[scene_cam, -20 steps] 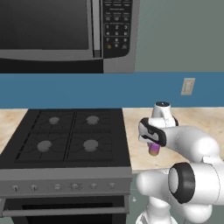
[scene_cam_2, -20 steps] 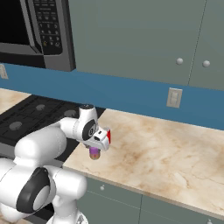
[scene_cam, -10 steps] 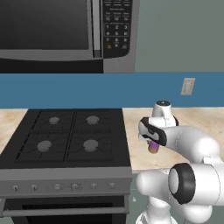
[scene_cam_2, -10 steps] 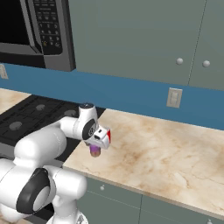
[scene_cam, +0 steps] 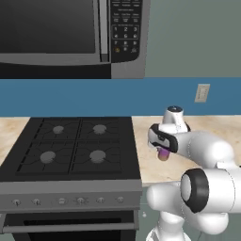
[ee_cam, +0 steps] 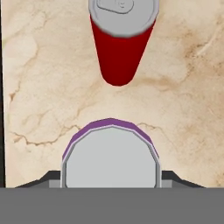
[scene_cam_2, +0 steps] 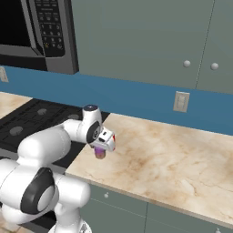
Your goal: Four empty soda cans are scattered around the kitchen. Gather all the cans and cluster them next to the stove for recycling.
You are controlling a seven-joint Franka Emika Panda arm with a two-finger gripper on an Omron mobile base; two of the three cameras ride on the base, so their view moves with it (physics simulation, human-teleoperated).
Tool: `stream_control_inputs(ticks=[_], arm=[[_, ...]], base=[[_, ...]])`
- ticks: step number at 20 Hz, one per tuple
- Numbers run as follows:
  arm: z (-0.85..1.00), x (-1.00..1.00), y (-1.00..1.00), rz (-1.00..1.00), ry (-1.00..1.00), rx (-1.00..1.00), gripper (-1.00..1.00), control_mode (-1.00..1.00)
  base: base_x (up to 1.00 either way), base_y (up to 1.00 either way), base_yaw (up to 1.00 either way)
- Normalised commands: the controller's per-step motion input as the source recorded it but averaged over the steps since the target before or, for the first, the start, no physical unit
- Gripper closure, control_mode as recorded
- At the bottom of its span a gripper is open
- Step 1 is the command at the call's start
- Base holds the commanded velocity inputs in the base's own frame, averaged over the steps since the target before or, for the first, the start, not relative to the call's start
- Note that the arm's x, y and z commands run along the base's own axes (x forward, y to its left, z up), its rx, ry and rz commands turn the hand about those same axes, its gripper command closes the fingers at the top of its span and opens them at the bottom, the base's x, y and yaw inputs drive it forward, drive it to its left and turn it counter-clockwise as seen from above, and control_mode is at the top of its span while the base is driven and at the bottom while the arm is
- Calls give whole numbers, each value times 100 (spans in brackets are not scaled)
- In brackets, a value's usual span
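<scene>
My gripper (scene_cam: 162, 151) (scene_cam_2: 101, 150) is shut on a purple soda can (scene_cam: 163, 155) (scene_cam_2: 99, 154), held upright low over the beige counter just right of the stove (scene_cam: 70, 150) (scene_cam_2: 27, 123). Whether the can's base touches the counter I cannot tell. In the hand view the purple can's silvery top (ee_cam: 110, 157) sits between the two dark fingertips (ee_cam: 50, 178). A red soda can (ee_cam: 118, 48) with a silvery top stands upright on the counter a short way beyond it. The thin dark strip at that view's left edge is the stove's side.
A steel-and-black microwave (scene_cam: 70, 33) (scene_cam_2: 41, 36) hangs above the stove. A wall outlet (scene_cam: 202, 92) (scene_cam_2: 181, 101) is on the blue backsplash. The marble counter (scene_cam_2: 173, 159) runs on to the right under grey-green upper cabinets (scene_cam_2: 145, 41).
</scene>
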Motion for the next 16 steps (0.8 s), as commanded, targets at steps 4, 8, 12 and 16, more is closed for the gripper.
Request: stream_control_inputs(ticks=[4,8,12,16], arm=[[1,31,0,0,0,0,100,-100],[-6,22,0,0,0,6,100,-100],[-16,-1,1,0,0,12,100,-100],[-24,-7,6,0,0,9,100,-100]], base=[[0,0,0],[0,0,0],[0,0,0],[0,0,0]])
